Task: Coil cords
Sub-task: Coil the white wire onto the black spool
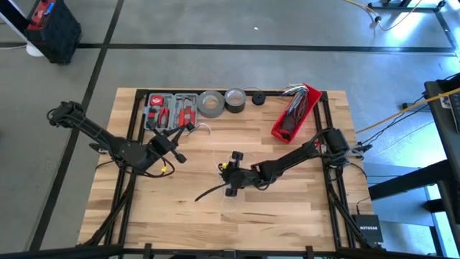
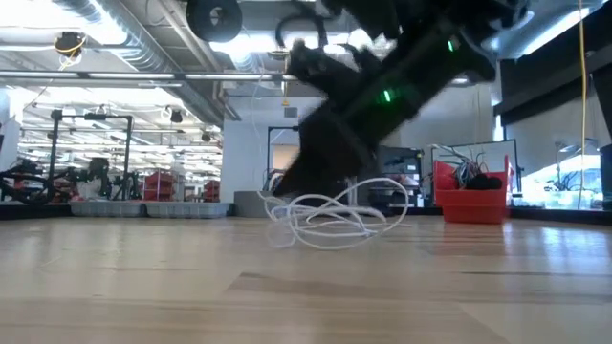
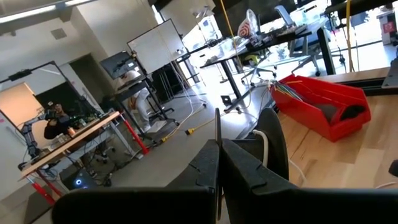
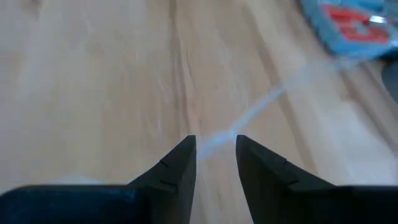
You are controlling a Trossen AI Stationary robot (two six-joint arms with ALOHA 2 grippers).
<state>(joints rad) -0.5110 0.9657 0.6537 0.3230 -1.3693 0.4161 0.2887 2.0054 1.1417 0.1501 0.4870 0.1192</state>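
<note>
The white cord lies in a loose pile (image 2: 335,215) on the wooden table under my right arm. A blurred strand of it (image 4: 261,102) runs off toward the tool tray. My right gripper (image 1: 224,174) (image 4: 214,152) is open and low over the table's middle, with one finger on each side of that strand. My left gripper (image 1: 185,131) (image 3: 219,152) is shut beside the tool tray, and a white loop of cord (image 1: 205,128) (image 3: 264,146) shows at its tips. A thin dark strip sticks out from my right gripper above the table. My left gripper is shut on the white cord. A thin strand (image 3: 217,124) sticks out between the closed fingertips, and more white cord curves behind one finger. The fingers hide the place of contact. They are raised off the table and point toward its far right.
A tool tray (image 1: 171,111) with red-handled tools, a grey tape roll (image 1: 211,103), a black tape roll (image 1: 235,99) and a small black roll (image 1: 258,98) line the far edge. A red bin (image 1: 296,111) of wires stands at the far right. The near half shows bare wood (image 1: 215,223).
</note>
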